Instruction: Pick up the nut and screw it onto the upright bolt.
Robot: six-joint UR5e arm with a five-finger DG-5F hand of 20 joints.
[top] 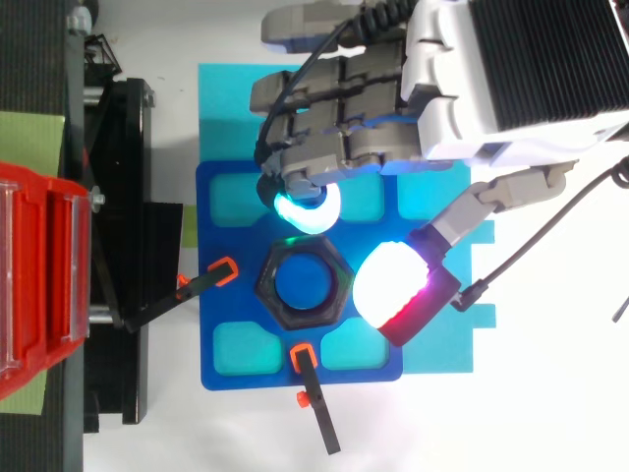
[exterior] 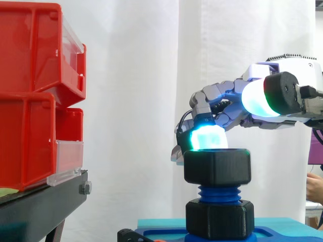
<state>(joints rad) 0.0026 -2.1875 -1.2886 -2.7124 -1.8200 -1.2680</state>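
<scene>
A black hexagonal nut [exterior: 217, 166] sits at the top of the upright blue bolt [exterior: 218, 193], level, with blue thread showing beneath it. From above, the nut [top: 270, 285] rings the bolt's blue end [top: 305, 280]. A second black hexagonal piece [exterior: 219, 218] sits at the bolt's foot. My hand [exterior: 222, 98] reaches in from the right, above the nut. Its bent fingers point down, and a cyan fingertip [exterior: 207, 137] hangs just over the nut's far rim. The thumb [top: 393, 285] lies off to the nut's right and clearly higher. Nothing is held.
The bolt stands on a blue baseplate [top: 226, 197] on a teal mat [top: 226, 88], held by two black clamps with orange tips [top: 211, 275] [top: 310, 393]. Red bins [exterior: 30, 96] on a black stand [exterior: 40, 201] are at the left. A person's hand [exterior: 315, 186] shows at the right edge.
</scene>
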